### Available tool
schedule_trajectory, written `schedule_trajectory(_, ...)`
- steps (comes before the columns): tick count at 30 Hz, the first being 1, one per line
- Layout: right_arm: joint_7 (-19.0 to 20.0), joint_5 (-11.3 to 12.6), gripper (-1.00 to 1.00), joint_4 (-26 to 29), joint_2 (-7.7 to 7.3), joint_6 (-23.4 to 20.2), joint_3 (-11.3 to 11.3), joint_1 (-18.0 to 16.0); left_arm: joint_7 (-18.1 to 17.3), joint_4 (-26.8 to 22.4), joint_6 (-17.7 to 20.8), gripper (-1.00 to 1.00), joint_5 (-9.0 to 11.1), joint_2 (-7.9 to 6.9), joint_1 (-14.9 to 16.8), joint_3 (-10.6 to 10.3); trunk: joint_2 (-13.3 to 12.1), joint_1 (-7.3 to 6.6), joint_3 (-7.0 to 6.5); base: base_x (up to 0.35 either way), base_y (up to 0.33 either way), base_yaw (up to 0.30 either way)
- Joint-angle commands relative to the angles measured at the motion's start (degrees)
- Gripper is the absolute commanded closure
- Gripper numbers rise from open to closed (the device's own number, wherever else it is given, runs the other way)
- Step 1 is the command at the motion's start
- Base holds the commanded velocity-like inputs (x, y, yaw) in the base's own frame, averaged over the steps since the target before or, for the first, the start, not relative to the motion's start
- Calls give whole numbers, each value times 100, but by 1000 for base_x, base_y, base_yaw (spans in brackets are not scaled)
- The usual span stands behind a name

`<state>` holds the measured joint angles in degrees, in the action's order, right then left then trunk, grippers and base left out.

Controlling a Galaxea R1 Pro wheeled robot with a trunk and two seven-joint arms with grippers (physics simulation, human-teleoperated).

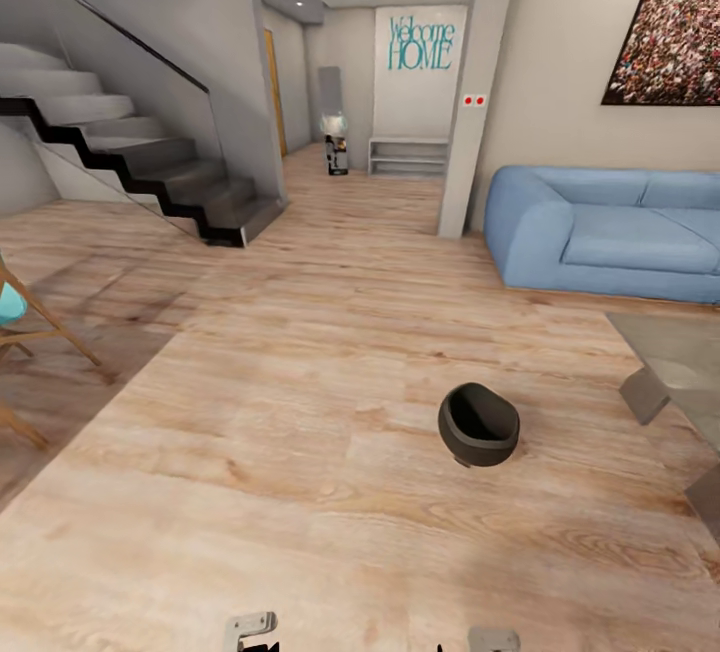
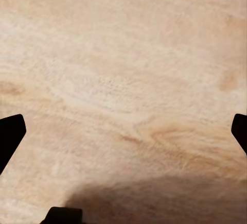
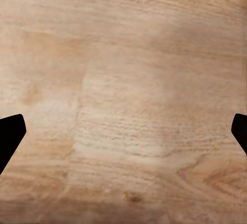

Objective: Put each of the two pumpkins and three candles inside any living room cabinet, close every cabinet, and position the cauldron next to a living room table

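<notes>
Head view, nearest first: at the very bottom edge two grey pieces of the robot's arms poke into sight, the left one (image 1: 250,627) and the right one (image 1: 494,640), both low and tucked close to the body, with nothing in reach of them. How the rest of each arm is bent cannot be told from here.

The left gripper (image 2: 123,136) points straight down at bare wood floor (image 2: 123,69); its two dark fingertips sit at opposite edges of the left wrist picture, spread wide with only planks between them. The right gripper (image 3: 123,136) hangs the same way, fingers far apart over the boards, holding nothing.

A little way ahead, slightly to the right, the cauldron (image 1: 479,424) stands on the floor, a dark round pot with its mouth facing up and towards us. To its right, near but not touching, is the glass-topped table (image 1: 672,357) on grey legs. At the left edge, wooden chair legs (image 1: 45,327) with a turquoise seat.

Farther back a blue sofa (image 1: 610,232) sits against the right wall under a speckled picture (image 1: 668,37). On the left, a dark staircase (image 1: 140,157) climbs up. Farthest off, down the hallway, a "Welcome HOME" sign (image 1: 421,42) hangs above a low grey shelf (image 1: 408,156).
</notes>
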<state>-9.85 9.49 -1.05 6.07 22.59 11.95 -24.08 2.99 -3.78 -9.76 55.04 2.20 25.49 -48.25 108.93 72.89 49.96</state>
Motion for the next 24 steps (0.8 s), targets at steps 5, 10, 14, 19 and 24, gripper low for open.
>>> schedule_trajectory(5, 0, 11, -100, 0, 0, 0, 0, 4, 0, 0, 0, -100, -4, 0, -1, 0, 0, 0, -18, 239, 262, -290)
schedule_trajectory(10, -2, 34, -100, 0, -12, 5, -4, 5, 0, 0, 0, -100, -1, -1, -1, 6, 0, 0, -39, 263, 229, -290)
schedule_trajectory(14, -7, 42, -100, 6, -104, 8, -8, 4, 0, 0, 0, -100, 5, -2, -1, 6, 0, 0, -57, 269, 215, -288)
schedule_trajectory(19, -9, 44, -100, 8, -130, 9, -13, 8, 0, 0, 0, -100, -2, 0, -1, 0, 0, 0, -82, 270, 214, -286)
schedule_trajectory(24, -9, 44, -100, 7, -137, 9, -17, 7, 0, 0, 0, -100, -2, 0, -1, 0, 0, 0, -106, 270, 212, -286)
